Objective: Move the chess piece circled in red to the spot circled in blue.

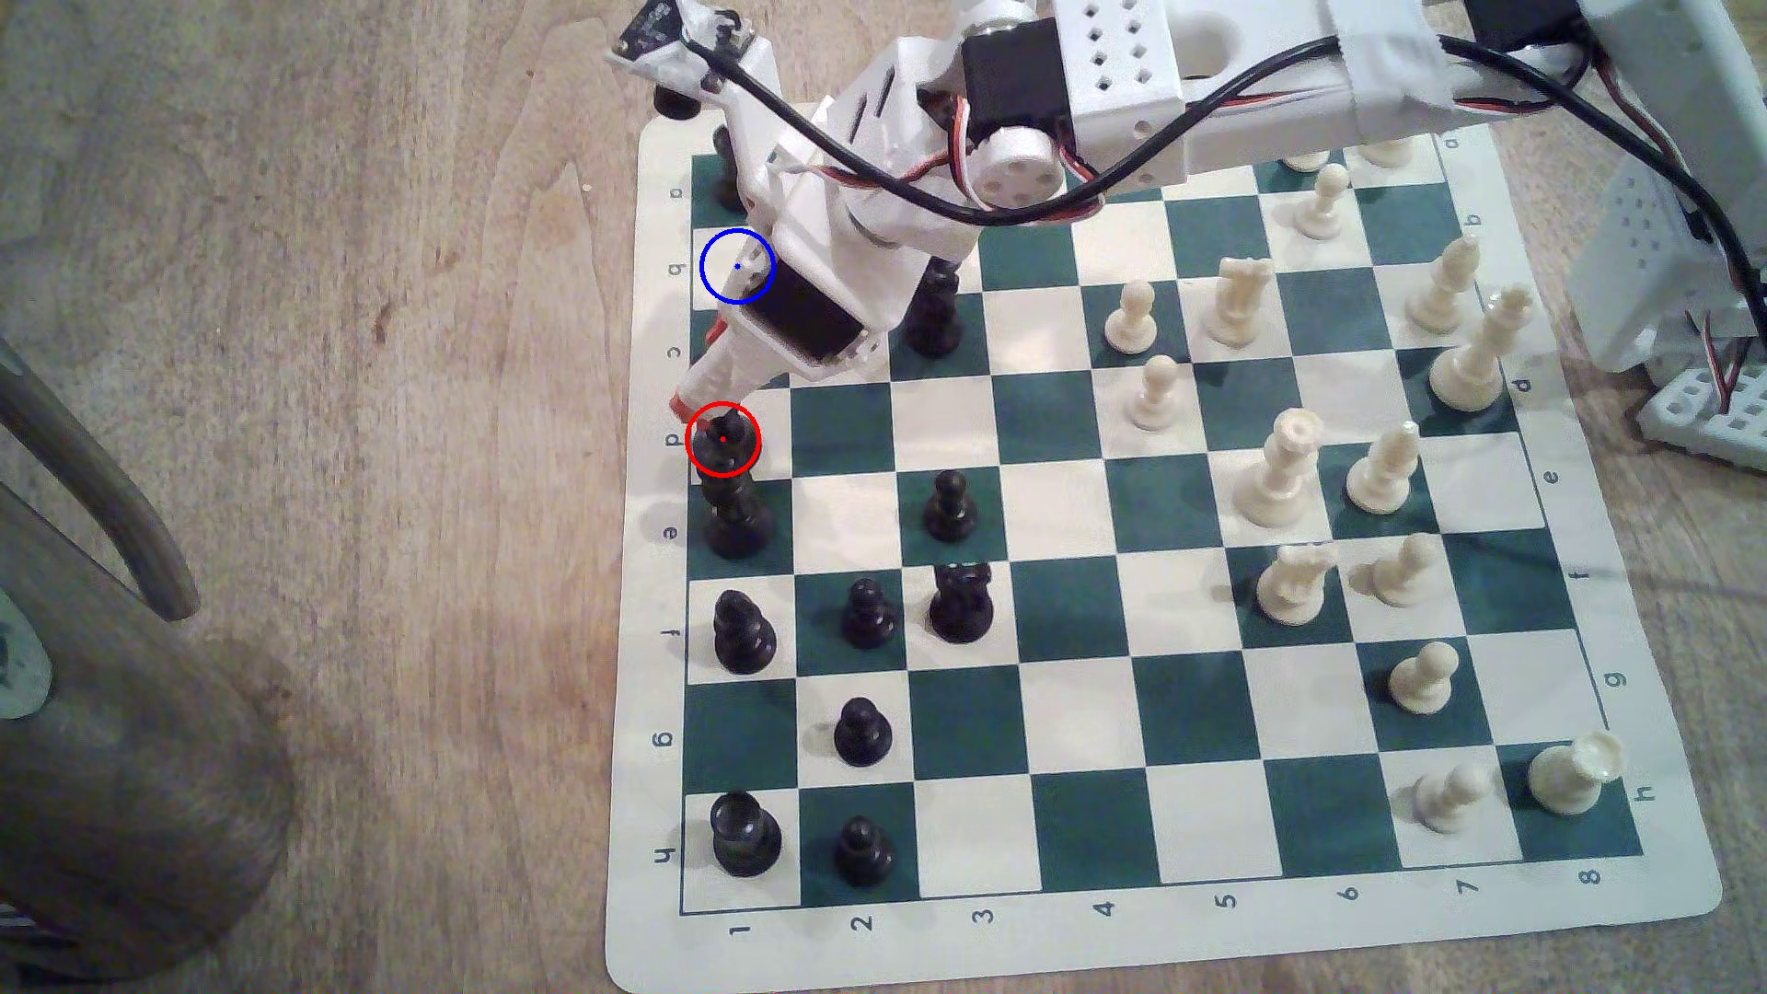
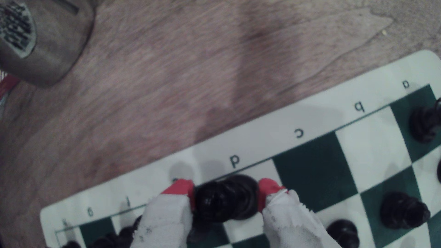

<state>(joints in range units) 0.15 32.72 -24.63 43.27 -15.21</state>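
i've got the gripper [image 2: 225,198] down on the chess piece circled in red [image 1: 724,442], which sits on the white d square in the edge column at the exterior view's left of the board [image 1: 1186,918]. in the wrist view the two red-tipped fingers [image 2: 181,189] flank the glossy black piece [image 2: 226,200] on both sides, very close. i can't tell if the pads are pressing it or just bracketing it, so whether the jaws have closed on it is unclear to me. the base looks to be on the board, though that's hard to confirm.

the spot circled in blue [image 1: 736,267] is the white b square, two squares up the same column in the exterior view. the arm's white body partly overlaps the ring there.

risks from here: a slim ringed stem and glossy surface could slip or tilt if the pinch is off-centre. the tall black piece [image 1: 734,521] on the e square is just beside the target and could get clipped on the lift. the path crosses the empty c square, but a black piece [image 2: 423,125] stands on the a square right next to the drop spot, so overshooting would knock it.

containers: a grey-brown rigid vessel with a curved handle stands on the wooden table [image 1: 382,382] well apart from the board; contents not visible.
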